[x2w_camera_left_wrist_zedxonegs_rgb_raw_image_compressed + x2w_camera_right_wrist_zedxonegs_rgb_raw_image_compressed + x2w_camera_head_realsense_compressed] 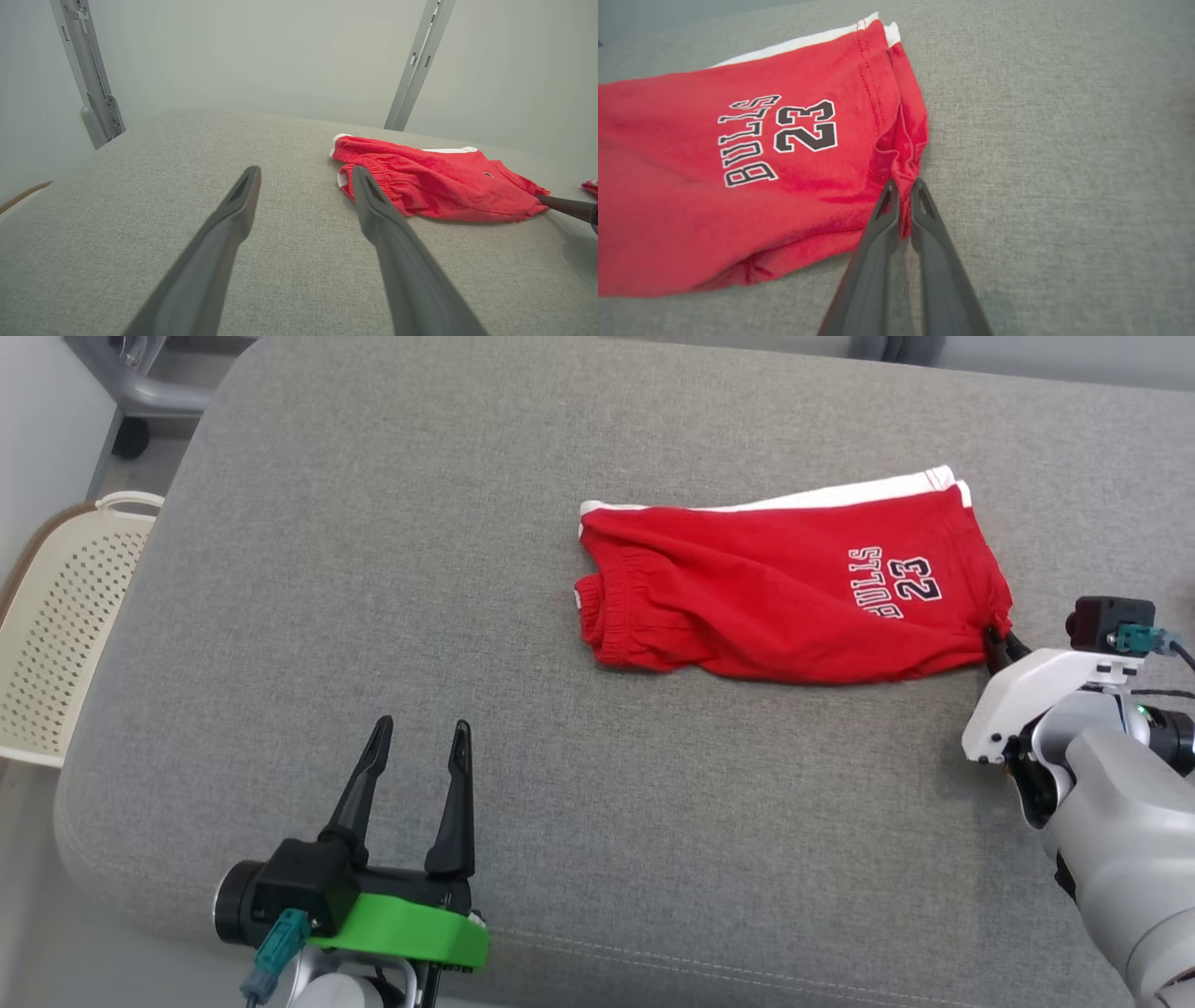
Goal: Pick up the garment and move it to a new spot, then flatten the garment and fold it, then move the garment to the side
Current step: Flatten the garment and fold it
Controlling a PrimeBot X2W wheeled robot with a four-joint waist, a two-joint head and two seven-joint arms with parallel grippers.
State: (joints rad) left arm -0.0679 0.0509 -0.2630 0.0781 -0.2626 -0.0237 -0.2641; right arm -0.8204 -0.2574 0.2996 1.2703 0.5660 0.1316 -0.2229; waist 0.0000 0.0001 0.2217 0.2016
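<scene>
- The right pincer [904,185] is shut down to a sliver, with a bunched fold of red cloth nipped between its two tips. It has the leg-hem corner of the red Bulls shorts [738,186], a thin edge that closes easily between narrow fingers.
- In the head view that same pincer [999,644] comes in from 3 o'clock, low along the surface. My judgement is that it took the nearest corner so the cloth can be dragged without the arm crossing over it.
- The hem puckers toward the grip while the rest lies slack, so the cloth looks held but not raised — this appears to be just a brief tug.
- The shorts [784,597] lie at about 1 o'clock in the head view. They are doubled over, with the "BULLS 23" print [892,581] facing up, the white side stripe [840,497] along the far edge and the elastic waistband [616,607] at the 9 o'clock end.
- The left pincer [420,737] sits at 7 o'clock, well apart from the shorts, spread wide and holding nothing. It is probably waiting to take the waistband end for flattening.
- Everything rests on a grey upholstered cushion [373,569], and its nap may drag on the cloth if it is pulled.
- A cream perforated basket [65,616] stands off the cushion at 9 o'clock.
</scene>
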